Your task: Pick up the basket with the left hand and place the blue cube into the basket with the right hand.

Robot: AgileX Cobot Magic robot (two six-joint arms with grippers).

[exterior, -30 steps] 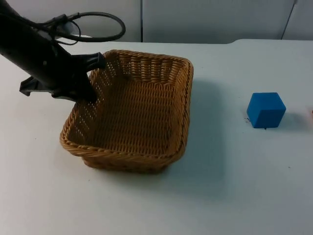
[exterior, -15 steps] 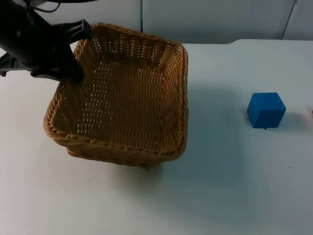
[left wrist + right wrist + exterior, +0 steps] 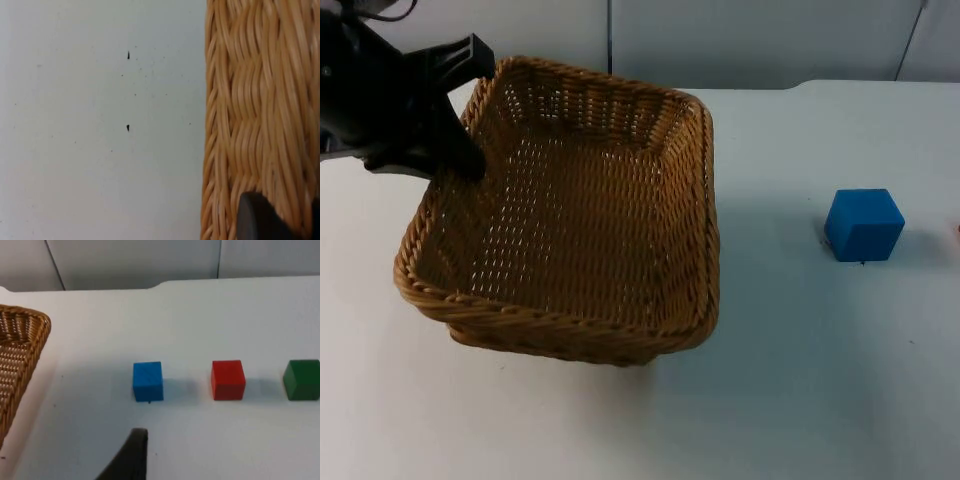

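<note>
We find the white table (image 3: 840, 380) carrying the work. The rectangular woven wicker basket (image 3: 580, 240) is raised off it and tilted, its near edge lower, held by one rim only: the left tool (image 3: 460, 150) is clamped on the basket's far left rim, with a black fingertip (image 3: 260, 220) pressed against the weave in the left wrist view. The small blue cube (image 3: 863, 224) sits on the table well apart from the basket, to its right; the right wrist view shows it in a row with a red cube (image 3: 228, 380) and a green cube (image 3: 302, 379). The right tool (image 3: 131, 455) hovers short of the blue cube; we cannot tell whether its fingers are spread or closed.

Risks, in our judgement:
- A one-sided hold on a wide basket may let it sag or slip in the grip.
- A cube dropped into a tilted basket may slide to the low side or jolt the hold.
- The right tool may take the neighbouring red cube by error.
</note>
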